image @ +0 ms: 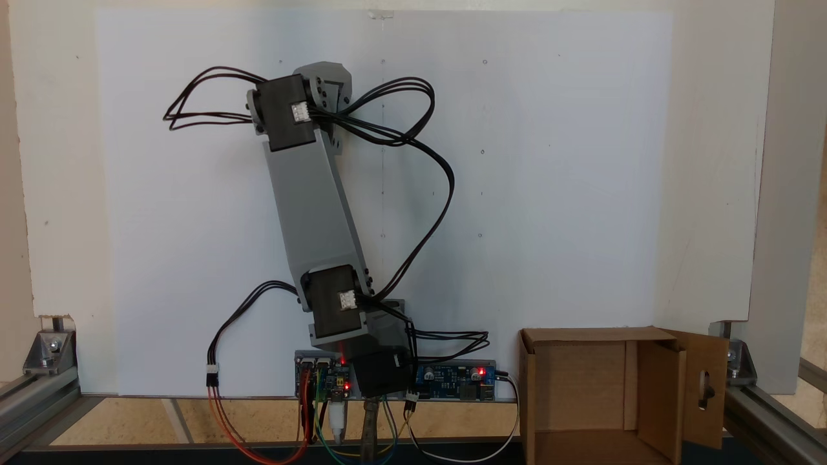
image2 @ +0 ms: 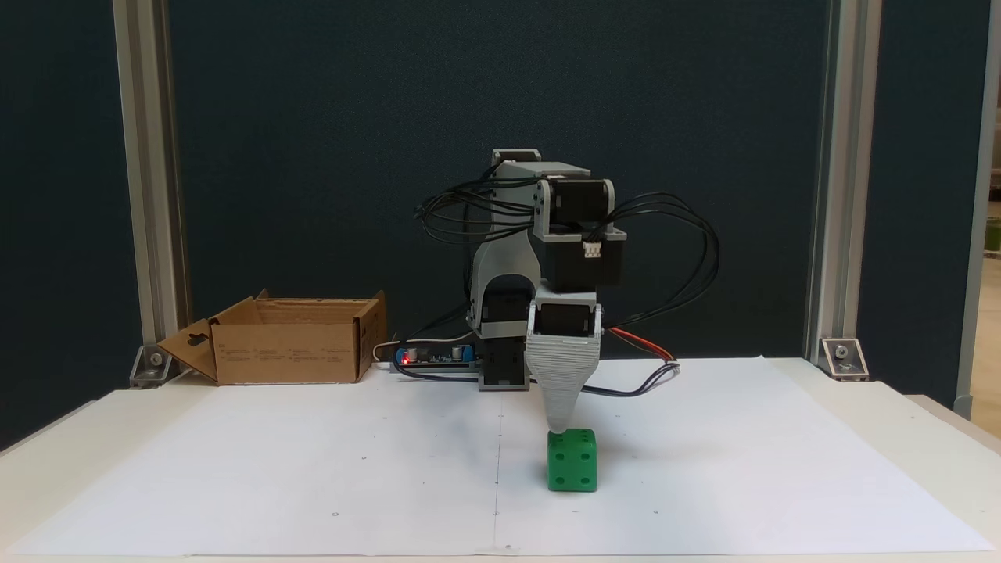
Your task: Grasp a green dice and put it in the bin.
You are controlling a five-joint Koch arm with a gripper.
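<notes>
- Gripper (image2: 560, 427) position: pointed straight down at the table (image2: 899, 407), its ribbed grey tip directly above the green dice (image2: 572, 461), at or just off the top face near the top left corner as that fixed view shows it. Contact cannot be confirmed.
- Gripper state: a single tapered tip is visible, with the jaws apparently lined up one behind the other toward the camera. Whether it is open or closed cannot be told, and nothing is seen held.
- Green dice location: resting on the white paper sheet (image2: 313, 469), in front of the arm base and slightly right of the sheet's centre line in that fixed view. The face toward the camera shows four pips. As a cube, it has no long axis to align to.
- Governing relation: the dice lies directly below the gripper, so the coming move is judged to be a short vertical descent, with the jaws straddling the cube.
- Bin (image2: 293, 352) location: at the back left of the table in that fixed view, well apart from the dice, flaps upright. In a fixed view from behind the arm, the bin (image: 581, 387) stands at lower right, beside the electronics boards (image: 452, 378).
- Count: one green dice, one bin, one arm, one gripper.
- Task status, judged: the dice is not yet lifted, and transfer to the bin remains.
</notes>
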